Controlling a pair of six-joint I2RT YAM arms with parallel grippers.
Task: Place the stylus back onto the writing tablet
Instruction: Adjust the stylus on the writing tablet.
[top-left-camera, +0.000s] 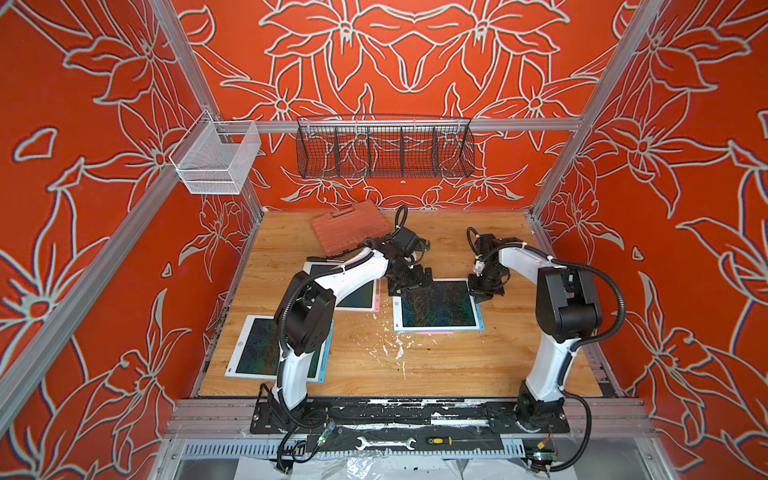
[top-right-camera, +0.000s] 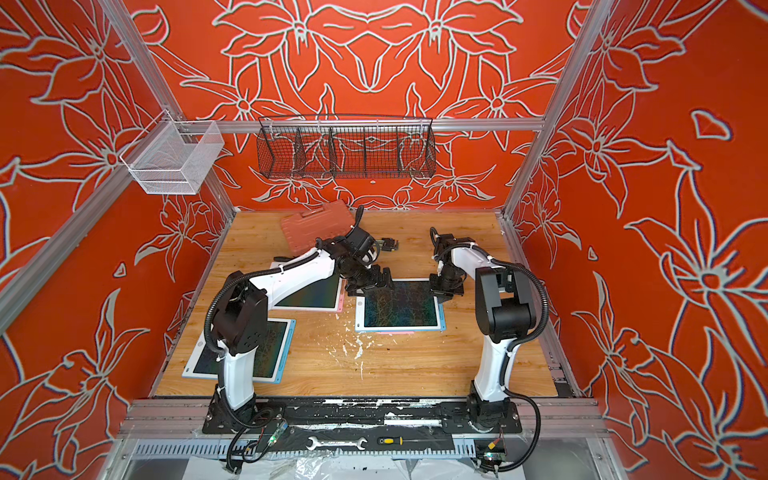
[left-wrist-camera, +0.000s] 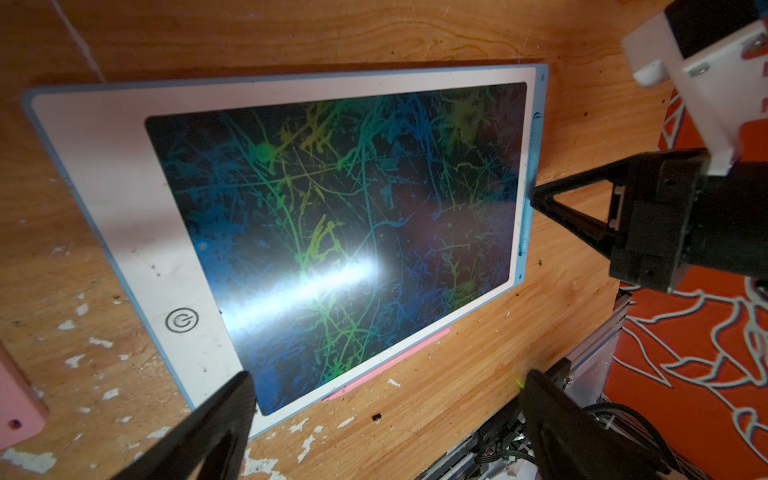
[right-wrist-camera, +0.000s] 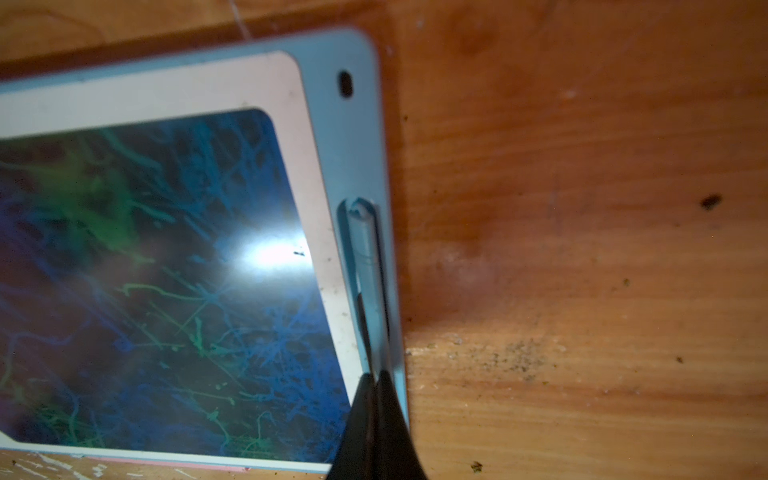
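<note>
Now I see right pincer (right-wrist-camera: 376, 378) clenched, tips touching slim pale-blue plastic stylus (right-wrist-camera: 365, 249), which lies in slot along right edge of blue-framed white writing tablet (right-wrist-camera: 353, 137). Left pincer (left-wrist-camera: 390, 378) released wide over tablet's far-left corner.

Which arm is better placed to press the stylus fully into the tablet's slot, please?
The right arm: the right gripper, shut, touches the stylus lying in the side slot of the tablet, while the left gripper hangs open over its opposite side.

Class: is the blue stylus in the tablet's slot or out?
In: the stylus lies along the tablet slot, right gripper shut over it.
</note>
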